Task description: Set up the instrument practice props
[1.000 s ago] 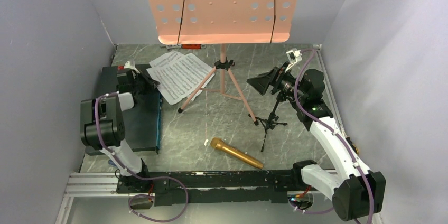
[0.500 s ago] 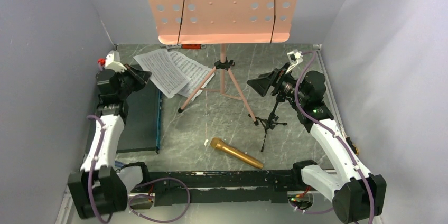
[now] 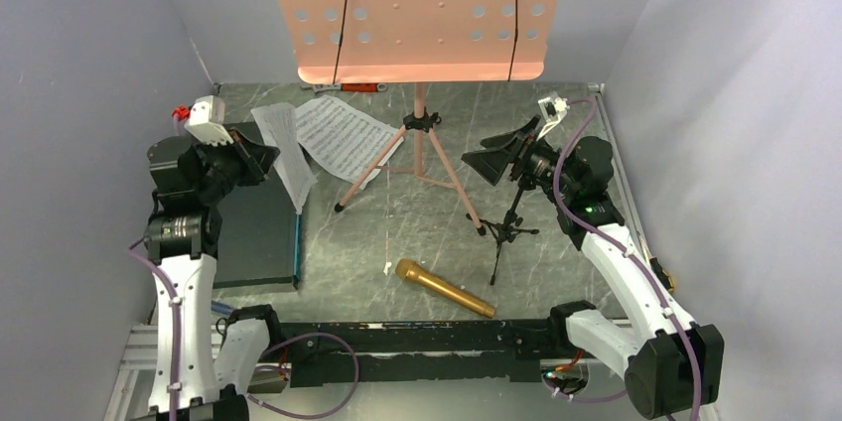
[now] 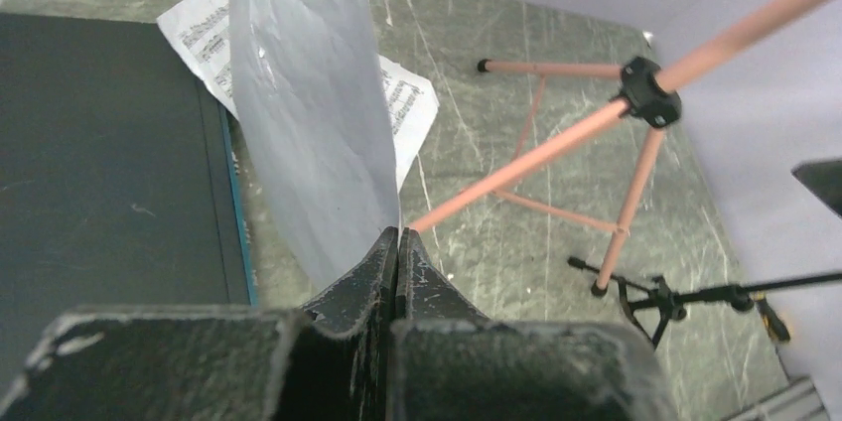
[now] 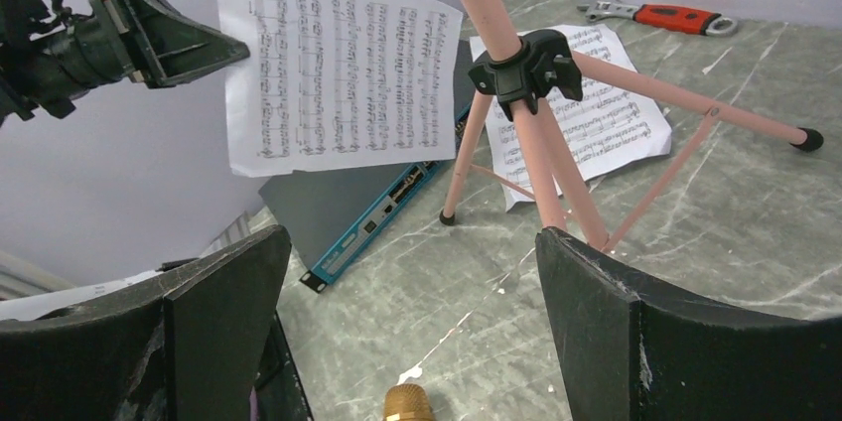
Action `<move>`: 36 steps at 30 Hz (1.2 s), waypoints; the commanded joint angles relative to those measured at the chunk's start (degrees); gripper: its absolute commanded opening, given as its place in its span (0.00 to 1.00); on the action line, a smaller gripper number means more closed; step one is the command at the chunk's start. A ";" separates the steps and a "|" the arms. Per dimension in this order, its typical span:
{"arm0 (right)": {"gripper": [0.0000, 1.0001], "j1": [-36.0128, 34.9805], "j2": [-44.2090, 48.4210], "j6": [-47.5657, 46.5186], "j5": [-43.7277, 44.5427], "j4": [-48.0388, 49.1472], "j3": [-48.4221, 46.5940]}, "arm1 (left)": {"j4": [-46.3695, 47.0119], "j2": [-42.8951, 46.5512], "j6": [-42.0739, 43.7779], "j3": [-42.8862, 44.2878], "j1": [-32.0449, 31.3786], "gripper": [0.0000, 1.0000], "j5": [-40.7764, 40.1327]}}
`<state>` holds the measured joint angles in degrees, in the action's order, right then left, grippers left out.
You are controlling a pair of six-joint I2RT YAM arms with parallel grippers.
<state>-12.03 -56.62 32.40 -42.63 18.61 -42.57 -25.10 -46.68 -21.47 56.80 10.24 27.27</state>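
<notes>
Writing: both pages carry printed staves of music notation; any title or words are too small to read.
Left claw [image 4: 397, 242]: closed tight, pinching one edge of the held sheet [image 4: 308, 113], which is lifted off the surface [image 3: 397, 232].
Held sheet: white paper, slightly curled, in the air at 3 o'clock of the left claw in the top view. It hangs over the edge of the case [image 3: 253, 232], with its printed face turned toward the right arm.
Second sheet [image 3: 348, 138]: white paper lying flat at 9 o'clock of the music stand [image 3: 417, 9] pole, just beside a tripod leg.
Music stand: pink desk pierced with round holes and crossed by two black retainer wires. Below it are a slim pink pole, a black hub and three legs with black feet. It stands at 12 o'clock of the surface.
Right claw [image 5: 412, 237]: fingers spread wide, gripping nothing, at 3 o'clock of the stand's hub.
Mic stand [image 3: 508, 217]: thin black tripod, upright, at 4 o'clock of the hub. Whether its top touches the right claw cannot be told.
Microphone [image 3: 445, 287]: gold cylinder lying at 6 o'clock of the music stand, well apart from both claws.
Case: dark flat rectangle with a teal edge, at 9 o'clock.
Wrench [image 3: 348, 88]: red handle, at 11 o'clock by the far wall.
Surface: grey marbled with pale veins.
</notes>
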 commanded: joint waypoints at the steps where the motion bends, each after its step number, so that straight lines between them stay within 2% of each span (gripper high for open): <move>1: 0.99 -0.30 -0.81 -0.23 -3.23 2.05 1.22 | -6.57 2.30 7.53 4.94 -0.22 0.02 8.84; 14: 0.99 -0.61 -0.33 -3.11 -8.56 3.29 1.40 | -12.99 1.76 10.89 15.50 -0.22 0.03 29.24; 22: 0.99 -1.38 -0.08 -2.81 -10.98 6.43 1.81 | -25.45 -0.85 16.35 24.08 -0.32 0.02 34.51; 32: 0.99 -5.56 -1.74 -5.60 -13.37 7.04 -0.25 | -16.33 2.07 8.04 19.38 -1.98 0.03 48.98; 36: 0.99 -7.76 -1.04 -8.37 -13.27 5.17 -0.94 | -16.57 1.88 8.44 18.65 -4.66 0.03 49.77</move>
<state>-17.52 -57.43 28.01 -54.57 25.04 -42.24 -44.38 -44.36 -11.75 76.31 7.57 71.70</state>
